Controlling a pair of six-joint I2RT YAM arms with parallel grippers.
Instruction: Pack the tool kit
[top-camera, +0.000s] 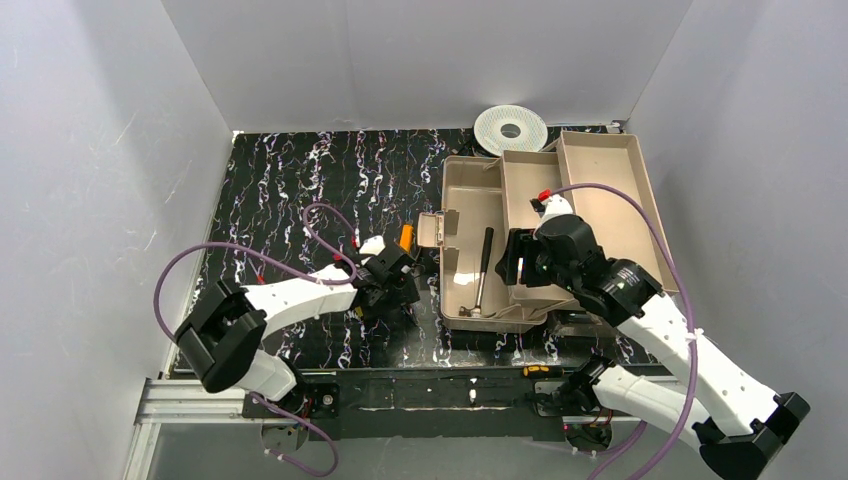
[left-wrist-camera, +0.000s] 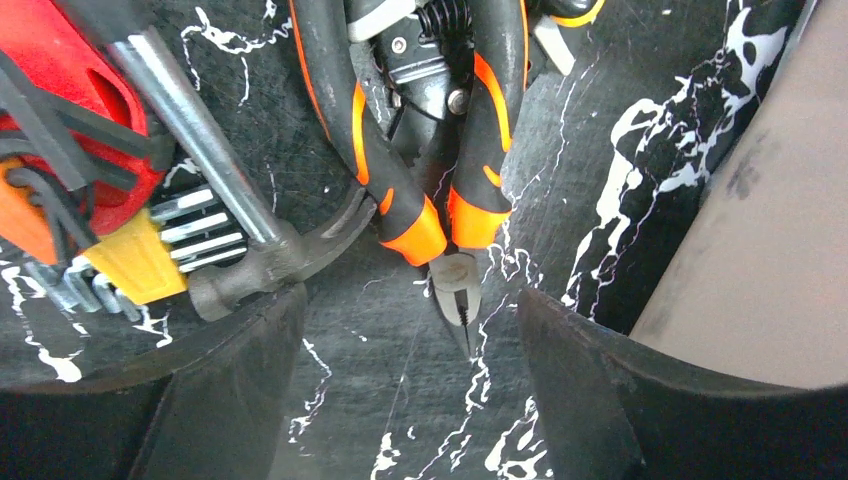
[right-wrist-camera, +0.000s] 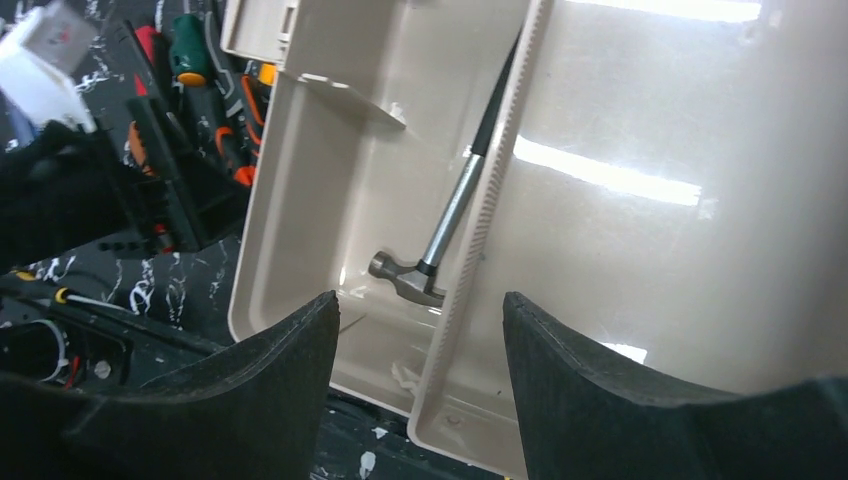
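Observation:
The beige toolbox (top-camera: 468, 200) lies open at centre right, its tray (right-wrist-camera: 620, 300) and lid (top-camera: 610, 190) beside it. One hammer (top-camera: 483, 270) (right-wrist-camera: 440, 225) lies inside the box. My right gripper (top-camera: 515, 262) (right-wrist-camera: 420, 297) is open, with the tray's ribbed rim (right-wrist-camera: 480, 250) running between its fingers without touching them. Left of the box lies a pile of tools. My left gripper (top-camera: 398, 272) (left-wrist-camera: 412, 295) hangs open low over it. The steel nose of the orange-handled pliers (left-wrist-camera: 455, 300) points in between its fingers, ungripped. A second hammer's head (left-wrist-camera: 265, 265) lies just ahead of the left finger (left-wrist-camera: 200, 400).
A red hex-key holder (left-wrist-camera: 70, 110) and a yellow hex-key set (left-wrist-camera: 135, 255) lie left of the pliers. A green screwdriver (right-wrist-camera: 188, 60) lies in the same pile. The toolbox wall (left-wrist-camera: 780, 220) stands close on the left gripper's right. A white spool (top-camera: 510, 130) sits by the back wall.

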